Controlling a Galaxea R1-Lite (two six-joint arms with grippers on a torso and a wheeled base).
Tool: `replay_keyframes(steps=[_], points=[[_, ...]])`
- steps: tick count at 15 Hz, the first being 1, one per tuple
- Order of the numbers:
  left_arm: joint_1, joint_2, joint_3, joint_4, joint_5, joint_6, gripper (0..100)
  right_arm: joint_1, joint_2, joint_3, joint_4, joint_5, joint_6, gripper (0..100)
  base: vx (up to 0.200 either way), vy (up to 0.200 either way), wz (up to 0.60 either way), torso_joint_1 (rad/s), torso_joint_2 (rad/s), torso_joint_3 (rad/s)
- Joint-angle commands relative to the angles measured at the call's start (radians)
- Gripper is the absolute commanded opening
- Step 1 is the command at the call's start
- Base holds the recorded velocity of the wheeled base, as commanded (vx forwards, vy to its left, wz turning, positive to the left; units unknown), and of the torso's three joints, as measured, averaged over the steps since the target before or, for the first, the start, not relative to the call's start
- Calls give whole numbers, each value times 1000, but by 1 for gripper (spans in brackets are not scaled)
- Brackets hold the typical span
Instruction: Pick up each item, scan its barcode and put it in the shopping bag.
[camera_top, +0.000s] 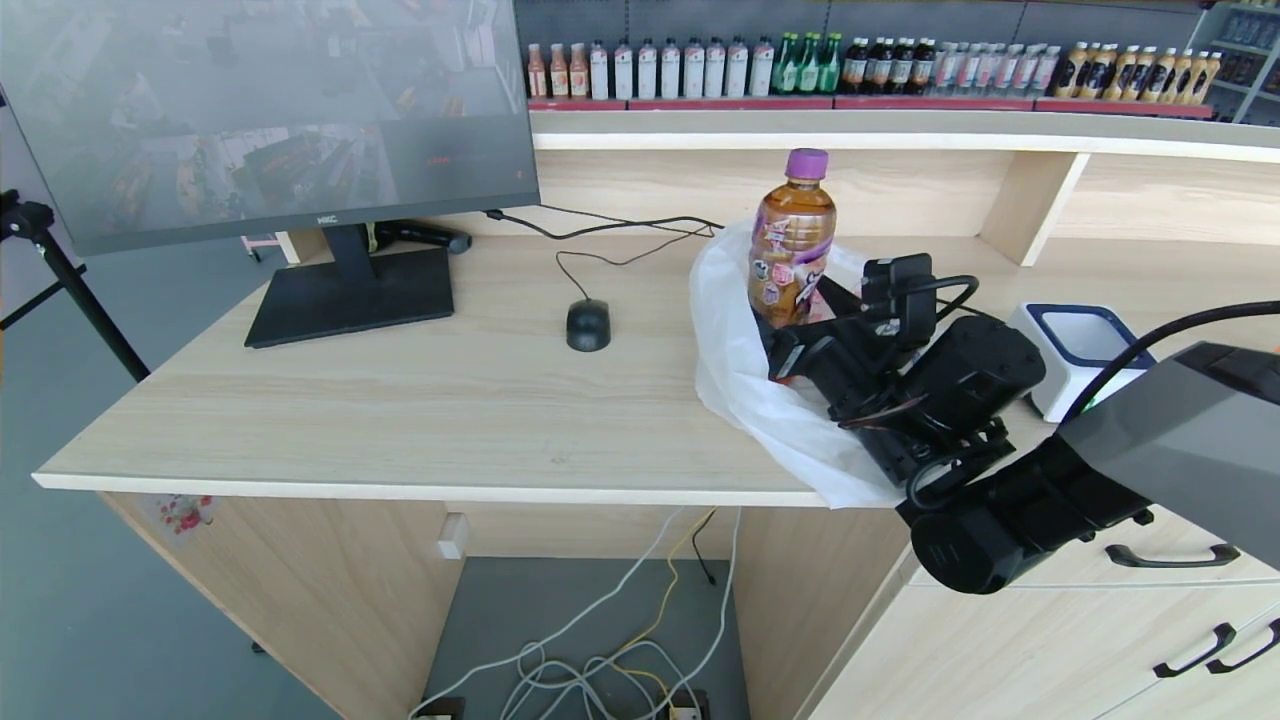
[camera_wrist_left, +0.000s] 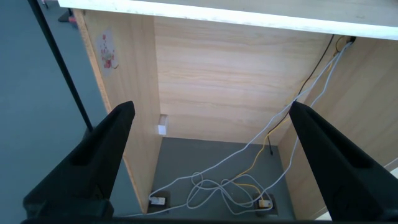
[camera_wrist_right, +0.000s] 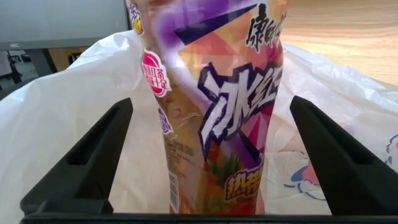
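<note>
A tea bottle (camera_top: 792, 235) with a purple cap stands upright inside the white shopping bag (camera_top: 740, 390) on the right part of the counter. My right gripper (camera_top: 795, 345) is down at the bottle's lower half, open. In the right wrist view the bottle (camera_wrist_right: 214, 106) sits between the spread fingers (camera_wrist_right: 93, 162) with a gap on each side, and the bag (camera_wrist_right: 62, 124) lies behind it. My left gripper (camera_wrist_left: 211, 155) hangs open below the counter's edge with nothing between its fingers, facing the kneehole with its cables (camera_wrist_left: 217, 186).
A white barcode scanner (camera_top: 1075, 350) stands just right of the bag. A monitor (camera_top: 270, 110) on its stand and a mouse (camera_top: 588, 325) with its cord occupy the left and middle of the counter (camera_top: 400, 400). A raised ledge (camera_top: 900, 140) runs along the back.
</note>
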Motion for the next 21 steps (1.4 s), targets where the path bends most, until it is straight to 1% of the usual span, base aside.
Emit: replay_keyframes(steps=[1, 5, 8, 9, 13, 15, 16, 17, 19, 21], points=[[0, 0, 0, 0, 0, 0, 100, -1, -17, 6, -1, 0, -1, 100, 0, 0, 0, 0, 0, 0], [0, 0, 1, 0, 0, 0, 100, -1, -98, 46, -1, -1, -1, 100, 0, 0, 0, 0, 0, 0], [0, 0, 1, 0, 0, 0, 100, -2, -202, 158, -1, -1, 0, 100, 0, 0, 0, 0, 0, 0], [0, 0, 1, 0, 0, 0, 100, -4, -224, 177, -1, -1, 0, 100, 0, 0, 0, 0, 0, 0], [0, 0, 0, 0, 0, 2, 100, 13, -394, 385, -1, 2, 3, 100, 0, 0, 0, 0, 0, 0], [0, 0, 0, 0, 0, 0, 100, 68, -491, 477, -1, 30, 0, 100, 0, 0, 0, 0, 0, 0], [0, 0, 0, 0, 0, 2, 100, 79, -494, 516, -1, 31, -12, 100, 0, 0, 0, 0, 0, 0], [0, 0, 1, 0, 0, 2, 100, 79, -497, 539, -1, 31, -23, 100, 0, 0, 0, 0, 0, 0], [0, 0, 0, 0, 0, 0, 100, 73, -491, 537, -1, 30, -15, 100, 0, 0, 0, 0, 0, 0], [0, 0, 0, 0, 0, 0, 100, 53, -488, 533, -1, 30, -9, 100, -200, 0, 0, 2, 5, 5]])
